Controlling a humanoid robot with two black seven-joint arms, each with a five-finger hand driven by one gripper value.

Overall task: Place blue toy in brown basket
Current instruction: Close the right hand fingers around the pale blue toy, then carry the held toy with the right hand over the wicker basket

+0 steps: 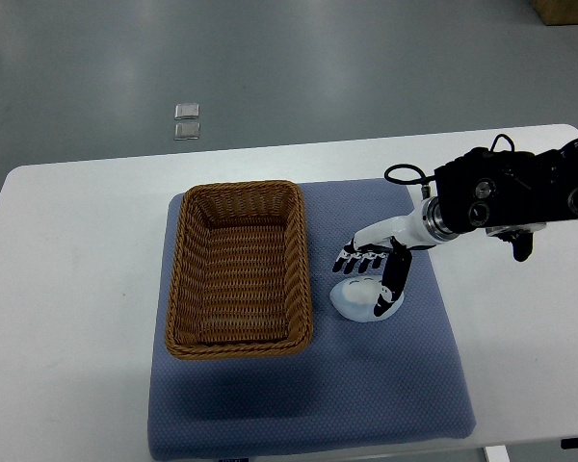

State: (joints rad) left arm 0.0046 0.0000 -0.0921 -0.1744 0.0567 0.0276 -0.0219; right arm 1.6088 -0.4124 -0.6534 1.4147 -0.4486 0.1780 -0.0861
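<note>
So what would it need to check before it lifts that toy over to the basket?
1. Right hand over the pale blue-white rounded toy: ok, it sits on top of it.
2. Fingers closed firmly round the toy: not yet, they hang down over it but the hand is still mostly open.
3. Brown woven wicker basket empty: ok, nothing inside.
4. Basket upright and beside the toy on the blue-grey cloth mat: ok.
5. Path from toy to basket clear: ok, only bare mat between.
6. Left hand out of the way: ok, not in view.
</note>
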